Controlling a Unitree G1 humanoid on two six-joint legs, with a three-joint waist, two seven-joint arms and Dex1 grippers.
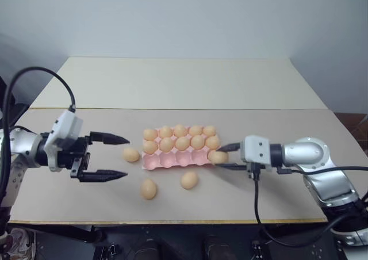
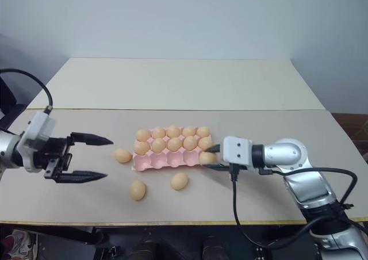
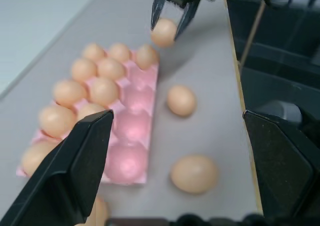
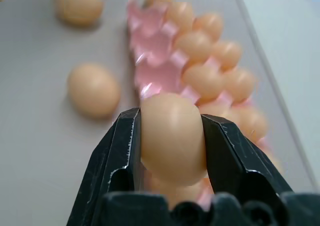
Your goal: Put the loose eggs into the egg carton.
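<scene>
Jaws of the right gripper [image 1: 221,156] clamp 1 egg [image 1: 218,156] just off the egg carton's [image 1: 172,160] right end; the left gripper [image 1: 119,156] gapes wide, empty, toward the tabletop's [image 1: 299,133] left edge. 3 loose eggs [image 1: 148,188] lie near the front edge. Right wrist view: held egg [image 4: 172,136] upright between fingers [image 4: 117,151], carton's near cups partly hidden.

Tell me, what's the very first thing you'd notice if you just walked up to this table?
The pink egg carton in the middle of the table, its two far rows full of tan eggs and its near row bare but for one egg at the right end. Next, the right gripper at the carton's right end, pinching one egg. Three loose eggs lie on the table near the carton, by the wide-open left gripper.
</scene>
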